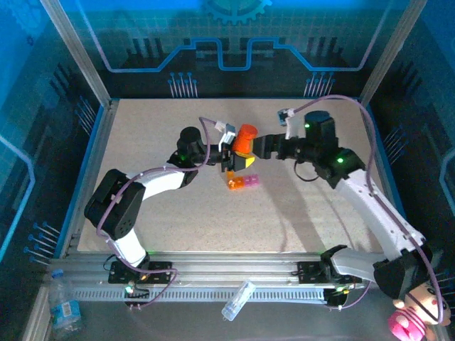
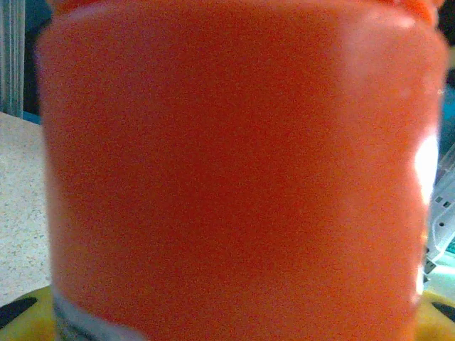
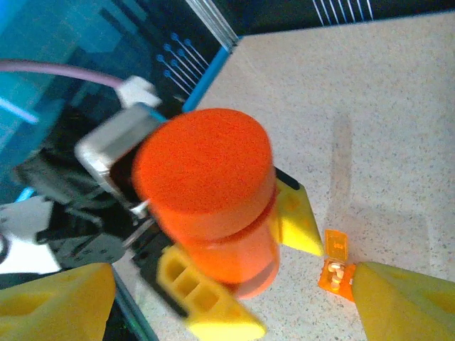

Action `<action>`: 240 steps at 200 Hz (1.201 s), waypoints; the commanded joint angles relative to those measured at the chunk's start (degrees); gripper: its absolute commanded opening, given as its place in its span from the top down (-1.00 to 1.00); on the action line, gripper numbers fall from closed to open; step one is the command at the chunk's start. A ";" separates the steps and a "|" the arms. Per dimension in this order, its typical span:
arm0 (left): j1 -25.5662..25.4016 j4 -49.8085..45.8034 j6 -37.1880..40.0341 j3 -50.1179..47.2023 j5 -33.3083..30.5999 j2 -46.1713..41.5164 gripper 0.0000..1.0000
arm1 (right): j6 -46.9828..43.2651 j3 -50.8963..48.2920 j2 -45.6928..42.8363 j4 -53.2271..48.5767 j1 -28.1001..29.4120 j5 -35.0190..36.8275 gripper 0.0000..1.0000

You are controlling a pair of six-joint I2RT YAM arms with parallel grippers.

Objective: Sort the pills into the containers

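Observation:
An orange pill bottle [image 1: 245, 139] with an orange cap [image 3: 202, 160] stands tilted above the table's middle. My left gripper [image 1: 240, 162] is shut on the bottle's body [image 2: 227, 170], its yellow fingers [image 3: 295, 220] on either side. My right gripper [image 3: 227, 305] is open just right of the cap [image 1: 261, 147], its yellow fingertips [image 3: 57, 298] spread wide and clear of the bottle. The containers [image 1: 242, 182], a small orange and pink strip, lie on the table just below the bottle. One orange compartment [image 3: 334, 277] has its lid up, with pale pills [image 3: 335, 271] inside.
The speckled table [image 1: 213, 220] has a raised blue border [image 1: 85, 170] on the left and right. A clear plastic vial [image 1: 238, 300] lies on the near rail. A water bottle [image 1: 62, 309] sits at the bottom left, outside the table.

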 commanded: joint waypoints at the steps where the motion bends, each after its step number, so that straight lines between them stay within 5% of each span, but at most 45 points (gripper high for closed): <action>1: -0.11 0.38 1.76 2.06 0.47 -0.21 1.00 | -6.63 3.99 -1.66 -6.18 -3.41 -8.85 -0.74; 47: -0.13 0.57 4.30 0.29 0.13 0.35 1.00 | -18.13 15.64 6.93 -20.35 -5.53 -12.63 -0.73; 129: -0.53 6.73 -0.82 -6.12 -0.57 -1.42 1.00 | -24.13 22.76 15.59 -25.82 -4.11 -18.22 -0.73; 240: -0.80 5.33 -0.92 -6.43 1.44 -3.01 1.00 | -27.18 30.52 24.25 -30.39 -1.90 -16.30 -0.73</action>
